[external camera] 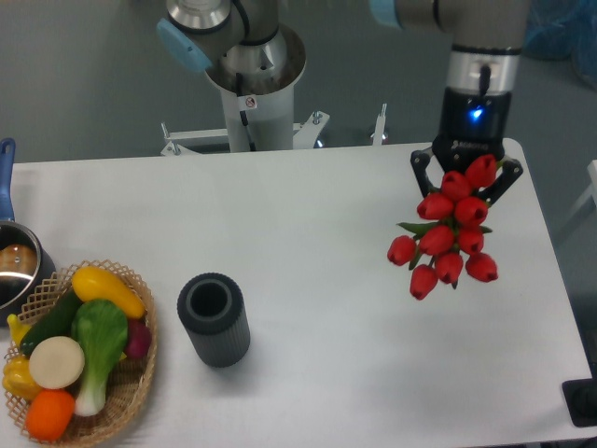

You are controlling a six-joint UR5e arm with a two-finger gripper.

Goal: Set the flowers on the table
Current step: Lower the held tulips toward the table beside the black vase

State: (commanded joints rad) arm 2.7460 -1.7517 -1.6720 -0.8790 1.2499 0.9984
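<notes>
Table point(308, 224): a large white flat top with rounded corners, smooth and matte, filling most of the view.

Arm: a silver and grey column with a pale blue joint cap is seen at the upper middle; the wrist section, black with a small blue light, hangs over the table's right part.

Basket point(131, 397): woven wicker, round, at the lower left, filled with glossy toy vegetables in yellow, green, white and orange.

Vase point(214, 319): a dark grey ribbed cylinder, open mouth seen from above, standing upright just right of the basket.

Pot point(14, 266): metal, with a blue handle, cut off by the left edge.

Flowers point(446, 238): a bunch of red tulip buds, smooth and oval, with a few green leaf tips showing between them. The stems are hidden from this angle. The buds fan out below and toward the camera from the gripper point(465, 173).

Gripper: black fingers are seen on either side of the topmost buds, closed around the bunch, which is held above the table's right side, well apart from the vase.
</notes>
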